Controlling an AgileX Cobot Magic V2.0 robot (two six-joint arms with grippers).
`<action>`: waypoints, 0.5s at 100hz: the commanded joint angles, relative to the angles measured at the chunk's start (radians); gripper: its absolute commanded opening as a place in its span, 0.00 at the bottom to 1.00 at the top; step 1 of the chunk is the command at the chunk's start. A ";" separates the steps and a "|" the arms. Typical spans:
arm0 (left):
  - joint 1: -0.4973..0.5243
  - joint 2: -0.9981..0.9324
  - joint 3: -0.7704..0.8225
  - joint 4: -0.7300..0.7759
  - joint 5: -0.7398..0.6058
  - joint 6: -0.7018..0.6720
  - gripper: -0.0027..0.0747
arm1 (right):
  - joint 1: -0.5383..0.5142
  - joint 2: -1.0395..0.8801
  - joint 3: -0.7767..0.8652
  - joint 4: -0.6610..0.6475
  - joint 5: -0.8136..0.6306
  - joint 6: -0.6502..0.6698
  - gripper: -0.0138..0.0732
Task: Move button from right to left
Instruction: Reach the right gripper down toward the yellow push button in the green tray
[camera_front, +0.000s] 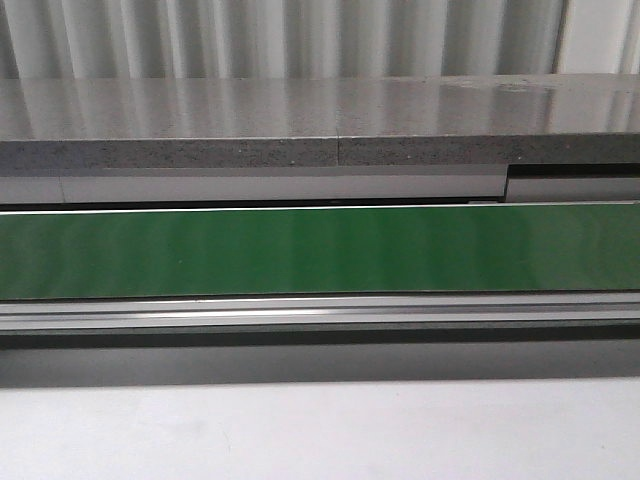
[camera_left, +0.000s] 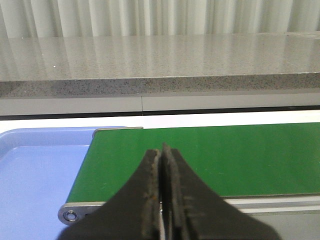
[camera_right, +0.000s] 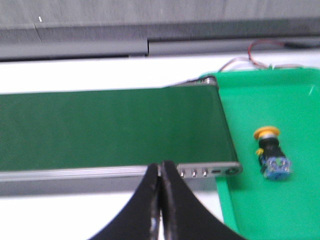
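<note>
Button (camera_right: 270, 152) lies on its side in the green tray (camera_right: 280, 100), yellow cap pointing away from the right claw (camera_right: 160, 172), blue-grey body nearest it. That claw hangs empty, fingers pressed together, over the belt's (camera_right: 110, 127) near rail, the button off to one side, well apart, past the belt's end roller. Left claw (camera_left: 161, 160) is closed too, holding nothing, above the belt's other end, with the blue tray (camera_left: 30, 170) just beside it. Front view shows only belt (camera_front: 320, 250) and grey table (camera_front: 320, 120).
</note>
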 joint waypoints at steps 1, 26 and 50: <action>-0.002 -0.034 0.025 -0.001 -0.081 -0.007 0.01 | 0.002 0.070 -0.057 0.000 -0.006 -0.002 0.08; -0.002 -0.034 0.025 -0.001 -0.081 -0.007 0.01 | 0.002 0.275 -0.148 0.000 0.142 -0.002 0.09; -0.002 -0.034 0.025 -0.001 -0.081 -0.007 0.01 | 0.002 0.454 -0.252 0.000 0.219 -0.002 0.43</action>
